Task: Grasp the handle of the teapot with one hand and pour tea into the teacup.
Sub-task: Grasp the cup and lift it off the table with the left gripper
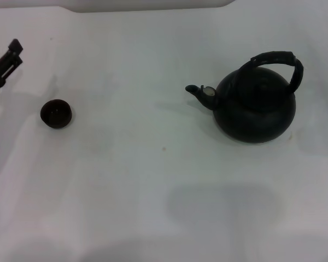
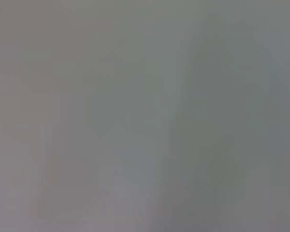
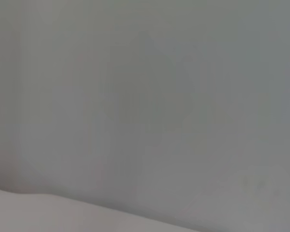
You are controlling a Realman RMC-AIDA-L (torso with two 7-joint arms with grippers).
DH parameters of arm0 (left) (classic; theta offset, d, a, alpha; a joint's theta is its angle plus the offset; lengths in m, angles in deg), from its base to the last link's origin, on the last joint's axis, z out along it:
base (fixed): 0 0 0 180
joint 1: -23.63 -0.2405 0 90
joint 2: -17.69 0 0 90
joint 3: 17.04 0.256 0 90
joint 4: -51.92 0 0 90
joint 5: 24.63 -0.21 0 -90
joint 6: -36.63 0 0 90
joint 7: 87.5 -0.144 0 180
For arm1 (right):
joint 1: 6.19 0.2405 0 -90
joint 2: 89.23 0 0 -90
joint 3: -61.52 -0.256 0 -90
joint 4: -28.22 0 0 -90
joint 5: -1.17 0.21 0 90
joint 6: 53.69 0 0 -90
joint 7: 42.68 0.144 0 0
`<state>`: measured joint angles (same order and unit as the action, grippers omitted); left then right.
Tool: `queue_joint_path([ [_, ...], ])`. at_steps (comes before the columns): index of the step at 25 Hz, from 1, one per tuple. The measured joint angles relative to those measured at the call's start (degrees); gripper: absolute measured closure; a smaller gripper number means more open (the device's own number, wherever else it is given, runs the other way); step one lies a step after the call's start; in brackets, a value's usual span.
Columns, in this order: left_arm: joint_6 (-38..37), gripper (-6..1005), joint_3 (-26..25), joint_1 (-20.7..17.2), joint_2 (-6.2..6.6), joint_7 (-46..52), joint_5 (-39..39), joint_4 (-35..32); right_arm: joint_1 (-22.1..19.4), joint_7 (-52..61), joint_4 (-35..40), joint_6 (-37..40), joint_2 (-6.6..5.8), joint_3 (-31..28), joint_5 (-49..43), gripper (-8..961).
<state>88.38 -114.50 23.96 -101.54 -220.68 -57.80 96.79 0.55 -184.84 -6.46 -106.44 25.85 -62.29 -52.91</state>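
Teapot (image 1: 256,106): upright on bench (image 1: 153,191), handle (image 1: 276,61) untouched
Teacup (image 1: 56,113): well left of teapot's spout
Left gripper (image 1: 5,64): beyond teacup, jaws' state unclear
Right gripper: unseen

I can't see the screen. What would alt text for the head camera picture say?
A large round black teapot with an arched handle stands at the right of a white table, its spout aimed left toward a small dark teacup standing far apart. The left end effector sits at the left edge, beyond the cup; no right arm shows.
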Motion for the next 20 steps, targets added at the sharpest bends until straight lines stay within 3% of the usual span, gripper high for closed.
queue_joint_path([
  [14,-3.94,108,1.71,-1.23,-0.04,0.40,-0.21,2.64,2.35,-2.75,3.66,1.17,0.05,-0.20,0.00,145],
  [20,-6.25,109,4.67,-0.62,0.35,0.47,-0.80,4.70,3.10,-3.04,5.00,2.26,-0.01,-0.25,0.03,145],
])
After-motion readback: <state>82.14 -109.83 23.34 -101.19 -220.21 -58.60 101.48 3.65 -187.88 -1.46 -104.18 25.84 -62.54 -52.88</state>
